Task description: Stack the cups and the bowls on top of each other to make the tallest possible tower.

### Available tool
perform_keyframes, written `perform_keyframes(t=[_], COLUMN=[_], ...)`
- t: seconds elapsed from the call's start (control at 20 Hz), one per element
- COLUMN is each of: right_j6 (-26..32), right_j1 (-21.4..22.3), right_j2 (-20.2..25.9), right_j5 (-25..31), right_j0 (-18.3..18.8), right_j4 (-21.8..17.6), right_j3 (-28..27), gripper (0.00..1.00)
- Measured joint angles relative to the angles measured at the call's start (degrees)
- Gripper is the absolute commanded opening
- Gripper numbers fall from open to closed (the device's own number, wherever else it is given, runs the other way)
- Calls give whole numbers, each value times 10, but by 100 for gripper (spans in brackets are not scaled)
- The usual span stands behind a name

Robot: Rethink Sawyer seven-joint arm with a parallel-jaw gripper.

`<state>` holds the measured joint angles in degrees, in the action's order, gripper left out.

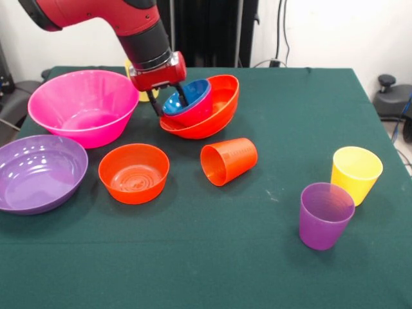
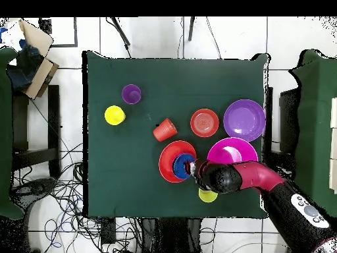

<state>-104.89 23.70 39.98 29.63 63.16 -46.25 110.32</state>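
Front view showing tool (image 1: 168, 98) pinching rim of blue bowl (image 1: 192, 96), blue sitting inside magenta bowl (image 1: 201, 116), both tipping in wide orange bowl (image 1: 215, 109). Overhead showing yellow cup (image 2: 208, 195) beside arm. Orange cup (image 1: 228, 161) lying on side nearby. Green table (image 1: 257, 257), white floor around.

green cloth (image 1: 193, 270) lies bare up front; big pink bowl (image 1: 84, 106) crowds the claw (image 1: 168, 102).
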Motion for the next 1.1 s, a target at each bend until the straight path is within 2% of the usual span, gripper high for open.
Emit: perform_keyframes(t=[0.4, 0.85, 1.1], right_j6=[0, 0, 0], right_j1=[21, 82, 89], right_j2=[11, 33, 34], right_j5=[7, 24, 24], right_j0=[0, 1, 1], right_j4=[0, 2, 2], right_j3=[0, 0, 1], gripper=[100, 100, 100])
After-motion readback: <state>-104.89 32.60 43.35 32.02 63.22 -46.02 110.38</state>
